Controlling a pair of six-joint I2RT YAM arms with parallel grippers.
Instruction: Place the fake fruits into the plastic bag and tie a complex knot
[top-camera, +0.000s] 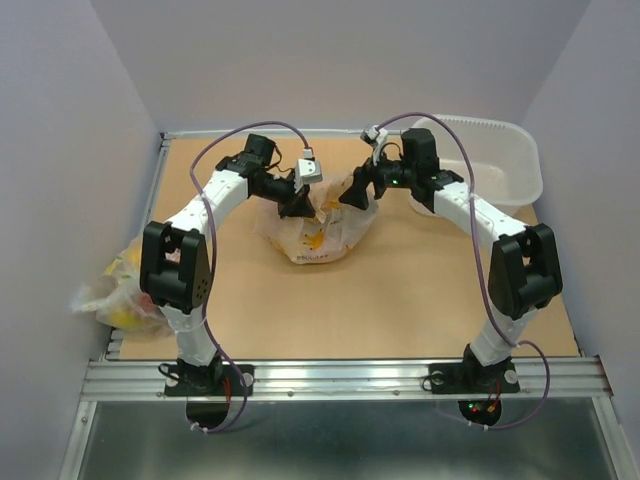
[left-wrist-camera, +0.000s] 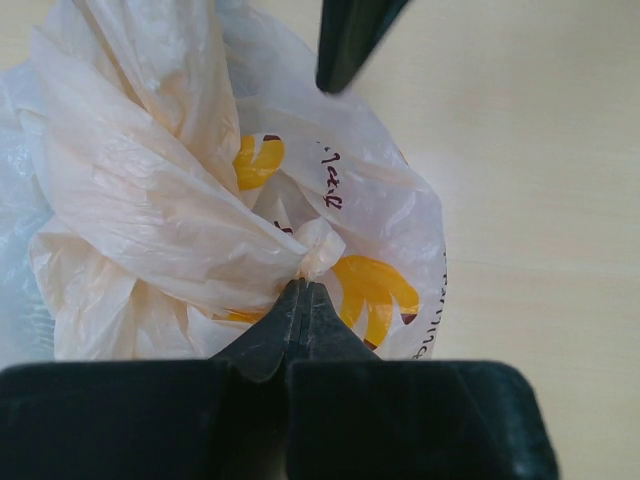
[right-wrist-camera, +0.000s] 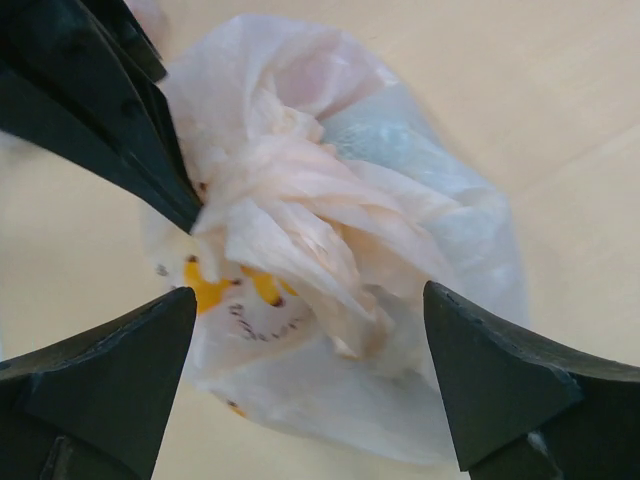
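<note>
The plastic bag (top-camera: 318, 238) sits around the middle of the desk (top-camera: 400, 300), a bit toward the far edge. Left fingers (left-wrist-camera: 303, 300) are clamped fully together on the bag's gathered plastic, at a loose end. Right fingers (top-camera: 352, 192) are spread wide either side of the bag's top, gripping nothing. White tub (top-camera: 500, 165) sits in the far right corner, and another bag (top-camera: 115, 290) is at the left edge.

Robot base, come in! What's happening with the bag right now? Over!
Left end effector shut, pinching the plastic bag by a loose end. Right end effector open above the bag. Tub and second bag sit well aside.
</note>
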